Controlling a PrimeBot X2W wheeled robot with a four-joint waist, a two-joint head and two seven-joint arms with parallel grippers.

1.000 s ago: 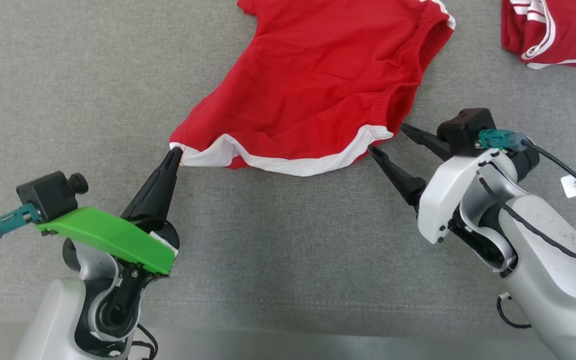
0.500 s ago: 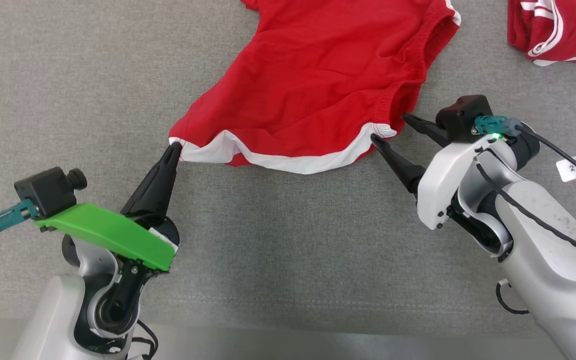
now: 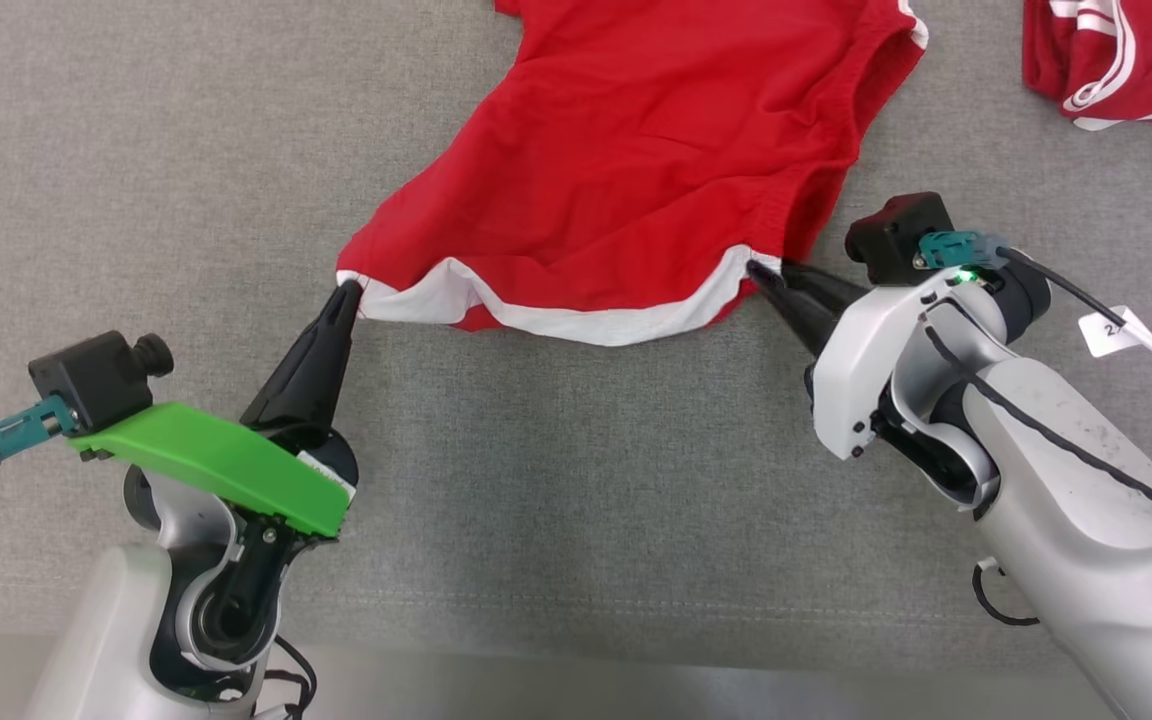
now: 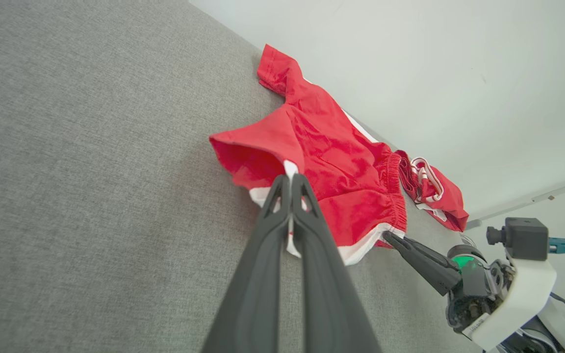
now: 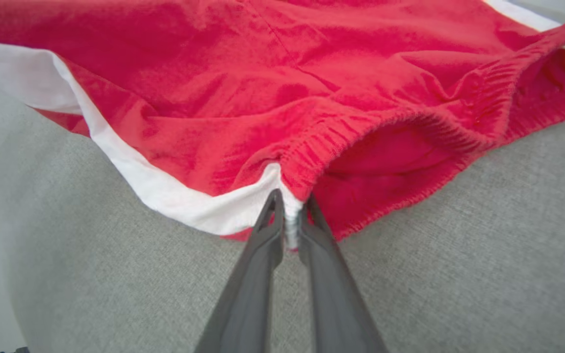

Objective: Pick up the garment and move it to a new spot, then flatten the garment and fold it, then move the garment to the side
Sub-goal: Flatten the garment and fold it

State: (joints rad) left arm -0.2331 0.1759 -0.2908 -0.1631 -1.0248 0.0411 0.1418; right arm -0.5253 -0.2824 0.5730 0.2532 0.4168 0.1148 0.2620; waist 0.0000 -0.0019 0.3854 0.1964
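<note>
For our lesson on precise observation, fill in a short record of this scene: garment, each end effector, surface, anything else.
Garment: red fabric shorts with white trim, lying on the surface
Left end effector: shut on the shorts' white-hemmed corner
Right end effector: closing on the white trim beside the elastic waistband
Surface: grey woven cloth
Other: second red-and-white garment, bunched, far right

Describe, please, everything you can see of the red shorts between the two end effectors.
The red shorts look like thin, slightly shiny fabric, wrinkled, with white trim along the near hem and a gathered elastic waistband on the robot's right. They lie partly spread on the grey cloth surface. The left end effector is shut on the white left corner; the right end effector is closing on the white corner beside the waistband.
</note>
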